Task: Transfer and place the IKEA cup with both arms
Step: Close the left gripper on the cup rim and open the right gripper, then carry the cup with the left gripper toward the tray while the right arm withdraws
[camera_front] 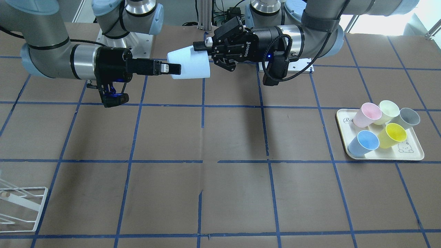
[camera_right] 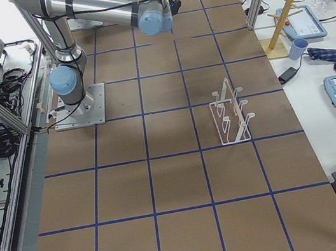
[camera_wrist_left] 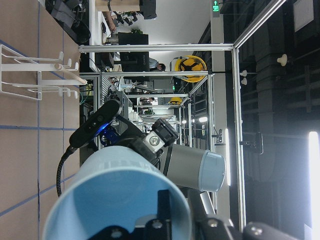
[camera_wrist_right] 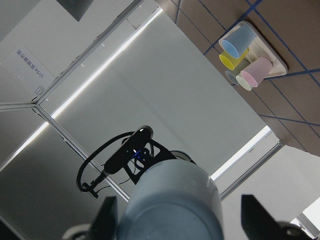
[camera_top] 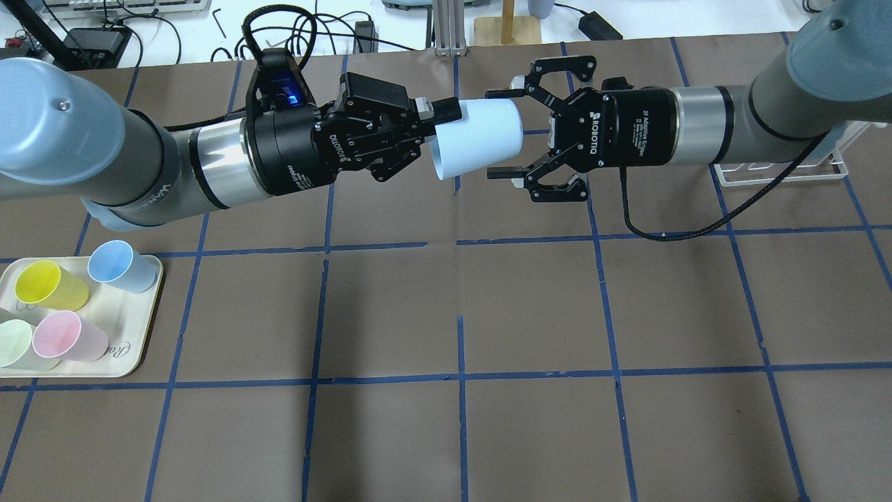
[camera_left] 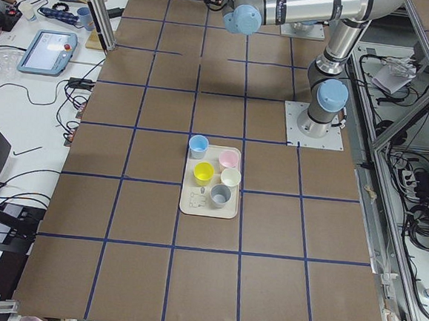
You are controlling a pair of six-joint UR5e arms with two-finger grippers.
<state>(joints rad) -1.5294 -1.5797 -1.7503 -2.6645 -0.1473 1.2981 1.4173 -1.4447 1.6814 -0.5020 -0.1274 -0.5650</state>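
Table [camera_front: 234, 137] wide, covered in brown paper, blue tape grid across it. White wire rack [camera_right: 231, 120] standing near one end. White workbench [camera_left: 33, 109] along operators' side: tablet pendant [camera_left: 48, 49], loose cables, wooden peg stand [camera_right: 281, 23]. Aluminium frame post [camera_left: 104, 10] at table edge; more framing [camera_wrist_left: 234, 125] around cell. Cable bundles [camera_left: 418, 214] on pale floor behind the table. Ceiling light strip [camera_wrist_right: 100, 80] long, bright. Yellow hard hat [camera_wrist_left: 189, 65] on distant shelving.
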